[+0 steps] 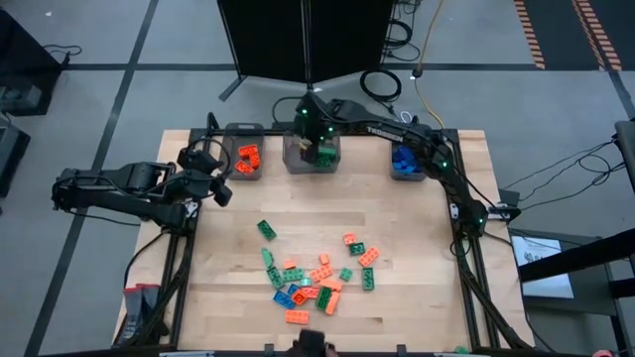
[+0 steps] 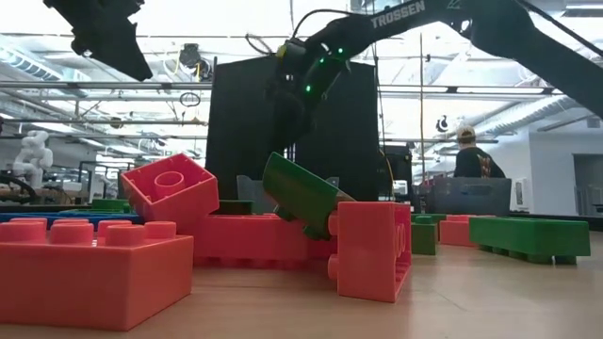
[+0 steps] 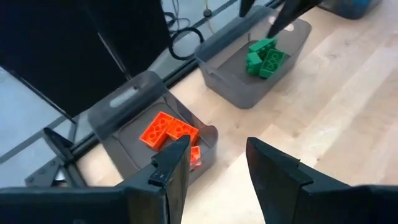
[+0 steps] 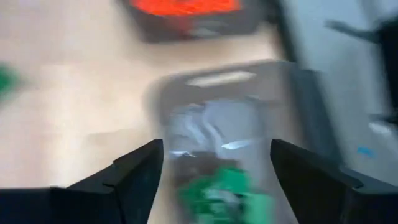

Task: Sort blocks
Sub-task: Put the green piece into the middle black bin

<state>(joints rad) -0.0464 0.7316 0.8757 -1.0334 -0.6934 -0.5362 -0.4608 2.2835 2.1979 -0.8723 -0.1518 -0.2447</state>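
Three bins [image 1: 313, 159] sit in a row at the table's [image 1: 417, 297] twelve o'clock edge, each holding blocks [image 1: 248, 158]. More blocks lie scattered toward six o'clock.

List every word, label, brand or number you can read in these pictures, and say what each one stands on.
"TROSSEN": white letters on the right arm, clear in the low view.
White lettering on the same arm in the high view: too small to read.
Blocks and bins: no readable text.
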